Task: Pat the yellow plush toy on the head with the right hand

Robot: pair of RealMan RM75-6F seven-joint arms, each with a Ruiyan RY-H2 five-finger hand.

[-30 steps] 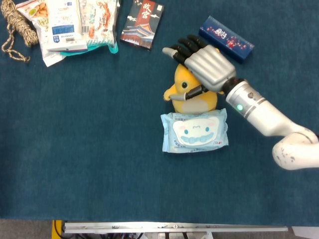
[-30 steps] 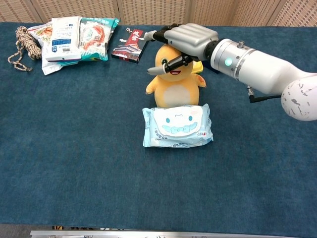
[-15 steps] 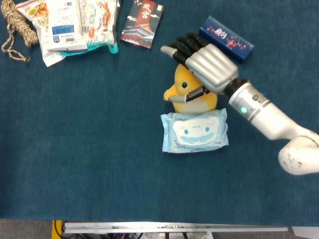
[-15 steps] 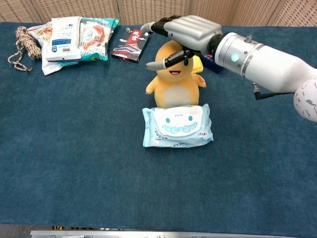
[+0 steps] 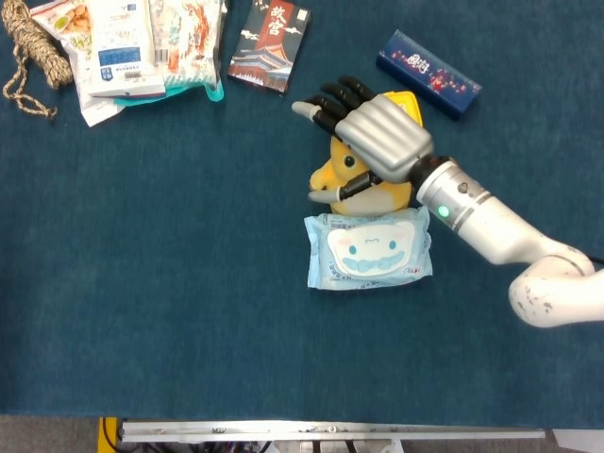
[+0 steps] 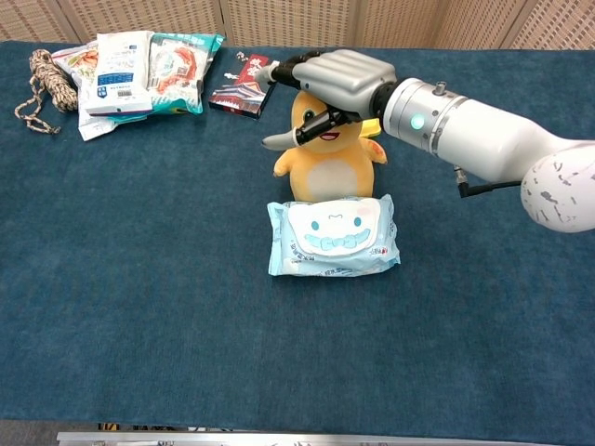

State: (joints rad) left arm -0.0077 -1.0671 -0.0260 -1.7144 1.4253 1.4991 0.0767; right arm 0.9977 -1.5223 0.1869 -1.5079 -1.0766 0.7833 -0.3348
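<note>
The yellow plush toy sits upright at the middle of the blue table, facing the robot. My right hand lies flat, palm down, on top of its head with the fingers stretched out to the left past it. The thumb crosses in front of the toy's face. The hand holds nothing. It hides most of the head in the head view. My left hand shows in neither view.
A light blue wipes pack lies right in front of the toy. A dark blue box lies behind it, and a dark printed box back left. Snack bags and a rope coil fill the far left corner.
The right hand stayed on the toy's head and slid a little to the left.
</note>
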